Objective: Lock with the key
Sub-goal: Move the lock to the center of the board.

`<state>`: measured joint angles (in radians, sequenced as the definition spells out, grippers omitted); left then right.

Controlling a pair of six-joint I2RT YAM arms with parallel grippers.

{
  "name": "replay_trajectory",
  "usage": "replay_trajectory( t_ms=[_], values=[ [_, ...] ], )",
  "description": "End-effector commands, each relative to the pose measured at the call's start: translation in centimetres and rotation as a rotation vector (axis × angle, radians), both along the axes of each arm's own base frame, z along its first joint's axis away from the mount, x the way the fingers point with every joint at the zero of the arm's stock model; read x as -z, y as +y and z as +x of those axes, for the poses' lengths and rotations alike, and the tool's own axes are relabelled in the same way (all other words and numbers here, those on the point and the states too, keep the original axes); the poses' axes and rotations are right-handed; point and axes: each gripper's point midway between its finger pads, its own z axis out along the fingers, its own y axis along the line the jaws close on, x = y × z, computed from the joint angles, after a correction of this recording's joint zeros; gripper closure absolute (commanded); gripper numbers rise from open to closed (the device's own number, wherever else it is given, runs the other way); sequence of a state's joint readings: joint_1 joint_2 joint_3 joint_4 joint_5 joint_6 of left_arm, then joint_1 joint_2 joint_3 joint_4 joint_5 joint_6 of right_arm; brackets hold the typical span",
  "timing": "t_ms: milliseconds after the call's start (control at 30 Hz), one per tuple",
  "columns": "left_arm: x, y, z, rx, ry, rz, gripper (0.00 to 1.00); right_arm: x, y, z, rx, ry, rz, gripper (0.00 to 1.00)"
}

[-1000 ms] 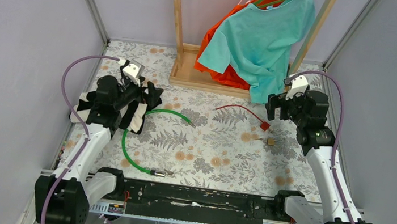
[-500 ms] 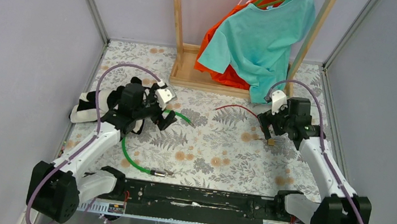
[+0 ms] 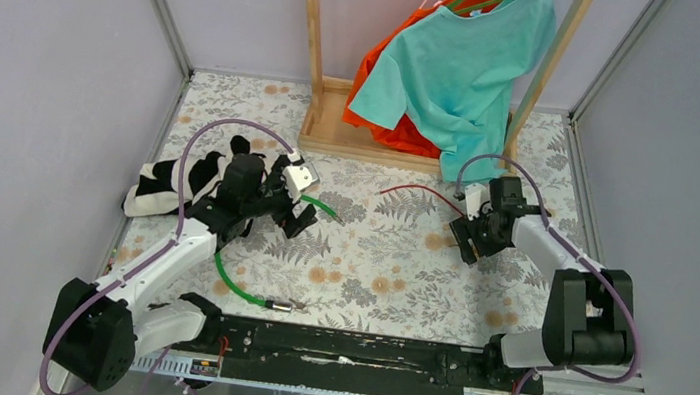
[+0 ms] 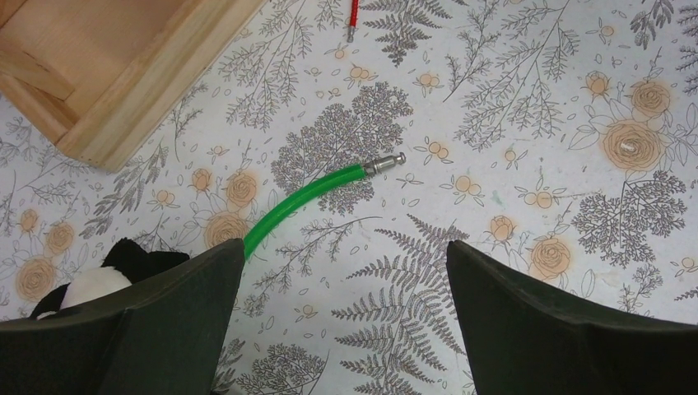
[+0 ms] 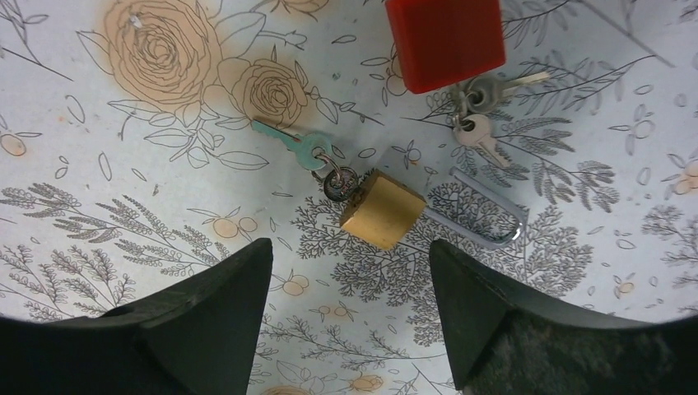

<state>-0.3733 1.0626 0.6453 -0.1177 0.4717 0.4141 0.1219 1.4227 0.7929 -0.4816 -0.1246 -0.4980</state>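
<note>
Top view: left gripper (image 3: 299, 213) over green cable (image 3: 228, 273), left of table (image 3: 377, 271) centre. Right gripper (image 3: 467, 247) low at right of centre, covering padlock.

Left wrist: jaws spread wide, empty; cable's metal tip (image 4: 385, 162) lies ahead.

Right wrist: jaws spread, gripping nothing. Brass padlock (image 5: 383, 209) flat on table just ahead of fingertips (image 5: 247, 271). Teal key (image 5: 292, 146) on ring beside it. Red padlock (image 5: 444, 37) beyond.

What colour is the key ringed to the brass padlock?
Teal-green. The key lies beside the brass padlock, clearest in the right wrist view.
</note>
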Motion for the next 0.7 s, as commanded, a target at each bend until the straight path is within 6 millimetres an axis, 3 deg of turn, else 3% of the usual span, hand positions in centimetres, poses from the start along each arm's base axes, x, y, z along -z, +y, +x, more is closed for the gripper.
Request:
replay_trajectory(
  t_ms=[0,400,667],
  values=[
    [-0.2,-0.2,0.4,-0.011,-0.034,-0.013,0.0,0.4,0.2,0.1,0.03,0.043,0.002,0.25],
    [-0.1,-0.3,0.5,-0.014,-0.032,-0.009,0.0,1.1,1.2,0.2,0.025,0.125,0.048,0.32],
    [0.1,-0.4,0.5,-0.011,-0.027,-0.005,0.0,1.5,0.2,1.5,0.114,0.132,-0.011,0.39]
  ],
)
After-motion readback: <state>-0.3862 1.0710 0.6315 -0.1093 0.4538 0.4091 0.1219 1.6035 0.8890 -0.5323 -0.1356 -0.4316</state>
